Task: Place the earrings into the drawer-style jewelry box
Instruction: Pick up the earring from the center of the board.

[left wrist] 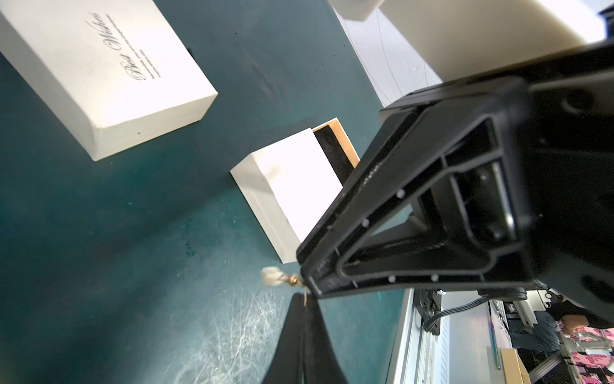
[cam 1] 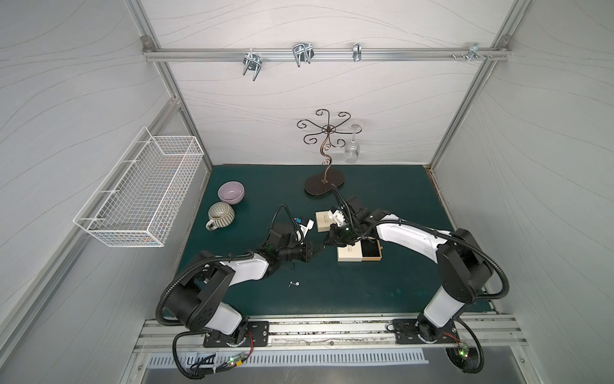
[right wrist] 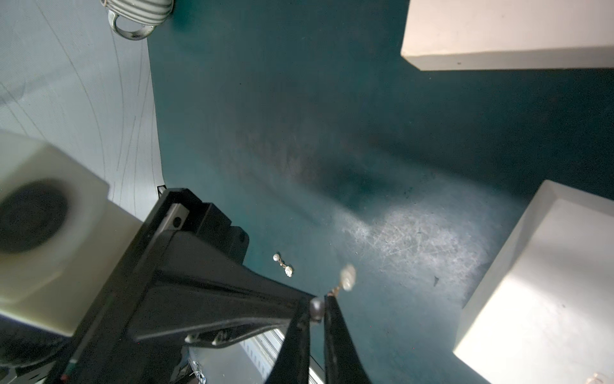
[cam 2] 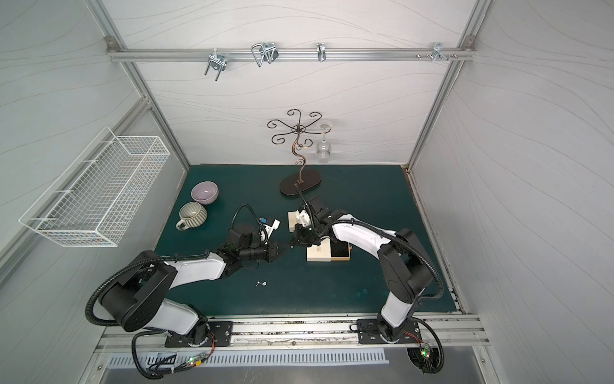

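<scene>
Green mat (cam 1: 332,292) below: your clenched left gripper (left wrist: 304,299) pinches one earring (left wrist: 274,278) by its pin, beside the right gripper (right wrist: 318,299), whose grip is unclear. Judge it light, slippery and bendable: hold the pin, not the bead.

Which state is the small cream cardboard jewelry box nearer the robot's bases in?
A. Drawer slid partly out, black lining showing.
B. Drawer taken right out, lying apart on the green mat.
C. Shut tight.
A: the small cream cardboard jewelry box has its tan-rimmed drawer sticking partly out of it, black lining exposed, in both top views.
</scene>
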`<state>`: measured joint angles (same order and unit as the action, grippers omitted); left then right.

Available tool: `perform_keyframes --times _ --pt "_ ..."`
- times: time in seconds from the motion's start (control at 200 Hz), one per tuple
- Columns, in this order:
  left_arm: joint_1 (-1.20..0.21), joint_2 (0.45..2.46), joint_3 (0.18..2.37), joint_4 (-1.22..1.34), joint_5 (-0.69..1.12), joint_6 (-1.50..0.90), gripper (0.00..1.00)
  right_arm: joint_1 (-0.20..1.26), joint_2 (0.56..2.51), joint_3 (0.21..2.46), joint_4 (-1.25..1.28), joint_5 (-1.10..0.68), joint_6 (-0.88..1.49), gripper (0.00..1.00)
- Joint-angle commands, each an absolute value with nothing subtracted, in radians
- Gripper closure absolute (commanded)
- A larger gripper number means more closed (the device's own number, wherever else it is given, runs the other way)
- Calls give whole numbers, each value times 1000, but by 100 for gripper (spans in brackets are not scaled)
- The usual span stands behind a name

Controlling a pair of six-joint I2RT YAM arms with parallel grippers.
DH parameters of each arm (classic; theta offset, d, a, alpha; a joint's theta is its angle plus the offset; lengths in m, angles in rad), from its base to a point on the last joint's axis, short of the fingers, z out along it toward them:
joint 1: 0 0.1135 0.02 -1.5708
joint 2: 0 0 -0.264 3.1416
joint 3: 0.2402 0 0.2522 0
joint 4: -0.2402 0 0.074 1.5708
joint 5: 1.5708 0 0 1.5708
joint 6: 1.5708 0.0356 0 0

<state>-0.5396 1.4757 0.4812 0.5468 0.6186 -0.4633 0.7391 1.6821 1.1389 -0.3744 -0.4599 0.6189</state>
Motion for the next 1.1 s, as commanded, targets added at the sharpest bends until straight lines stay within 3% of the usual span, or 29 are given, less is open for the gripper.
perform_keyframes --times 0.0,0.09,0.21,0.575,0.84,1.096 --pt "-541 1448 497 566 616 -446 100 735 1630 1119 -368 -484 605 82" --pt "-541 1436 495 562 619 -448 100 720 1603 1101 -347 -500 599 73" --pt "-541 1412 501 553 645 -462 100 678 1536 1061 -301 -547 574 70" --pt "-568 1186 609 367 823 -569 100 463 1298 842 91 -939 608 76" --pt "-586 1063 691 272 957 -644 100 476 1185 849 100 -1045 548 73" --pt "-586 1025 741 208 1035 -643 100 567 1197 911 74 -1115 541 70"
